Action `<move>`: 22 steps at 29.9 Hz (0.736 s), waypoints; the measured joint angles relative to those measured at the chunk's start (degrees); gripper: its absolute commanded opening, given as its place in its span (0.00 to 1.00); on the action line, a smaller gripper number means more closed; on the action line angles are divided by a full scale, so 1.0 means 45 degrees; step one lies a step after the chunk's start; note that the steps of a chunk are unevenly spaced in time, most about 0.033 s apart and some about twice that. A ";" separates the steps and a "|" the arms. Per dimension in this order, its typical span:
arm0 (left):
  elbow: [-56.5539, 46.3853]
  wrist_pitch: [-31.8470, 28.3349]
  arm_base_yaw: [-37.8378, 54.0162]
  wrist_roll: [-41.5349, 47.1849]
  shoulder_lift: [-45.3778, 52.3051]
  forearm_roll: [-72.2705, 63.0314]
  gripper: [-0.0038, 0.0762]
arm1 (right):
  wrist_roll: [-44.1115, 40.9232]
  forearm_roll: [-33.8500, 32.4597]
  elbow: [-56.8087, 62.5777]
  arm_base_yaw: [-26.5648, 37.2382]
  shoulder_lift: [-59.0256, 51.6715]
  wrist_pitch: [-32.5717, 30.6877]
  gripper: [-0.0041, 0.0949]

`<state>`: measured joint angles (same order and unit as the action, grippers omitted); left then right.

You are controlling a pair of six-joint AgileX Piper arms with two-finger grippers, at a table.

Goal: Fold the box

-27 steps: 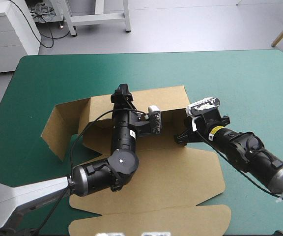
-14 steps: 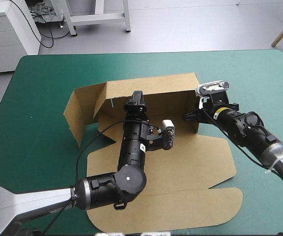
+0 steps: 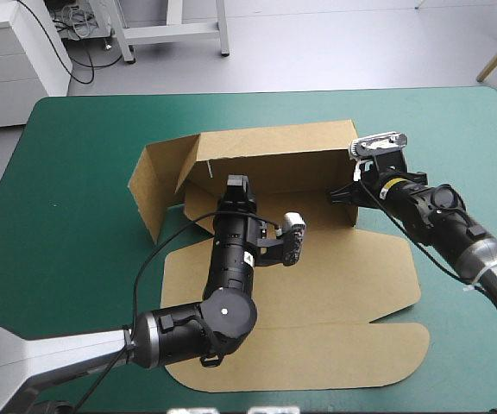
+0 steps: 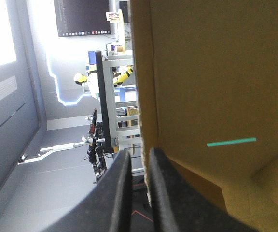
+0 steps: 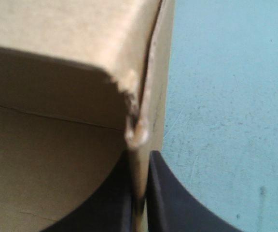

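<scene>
The table (image 3: pixel 76 147) has a teal-green cover. The brown box (image 3: pixel 335 285) lies in the middle of it. The left arm (image 3: pixel 223 302) reaches across the box. The box's back wall (image 3: pixel 274 159) stands up, and so does its left flap (image 3: pixel 155 185). Its lid (image 3: pixel 317 354) lies flat on the near side. The left gripper (image 3: pixel 238 183) is at the back wall, its black fingers almost together just short of the board. The right gripper (image 3: pixel 342 195) pinches the box's right end tight.
</scene>
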<state>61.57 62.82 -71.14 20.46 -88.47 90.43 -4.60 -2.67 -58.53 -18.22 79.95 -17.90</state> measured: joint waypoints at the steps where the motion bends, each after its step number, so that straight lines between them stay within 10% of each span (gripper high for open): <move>1: 0.0129 -0.0086 0.0000 -0.0642 0.0000 -0.0451 0.07 | 0.0000 -0.0016 0.0000 0.0000 0.0000 -0.0012 0.02; 11: 0.6242 0.0832 0.3095 -0.9136 0.0024 -1.2356 0.07 | 0.0000 -0.0015 0.0000 0.0000 0.0000 -0.0026 0.02; 22: 1.0107 0.1923 1.2242 -0.9241 0.0155 -1.9062 0.06 | 0.0084 -0.0015 0.0000 0.0000 0.0024 -0.0026 0.02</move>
<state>107.05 71.47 -16.05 -21.13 -87.78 4.65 -4.22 -2.74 -58.53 -18.22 80.06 -18.02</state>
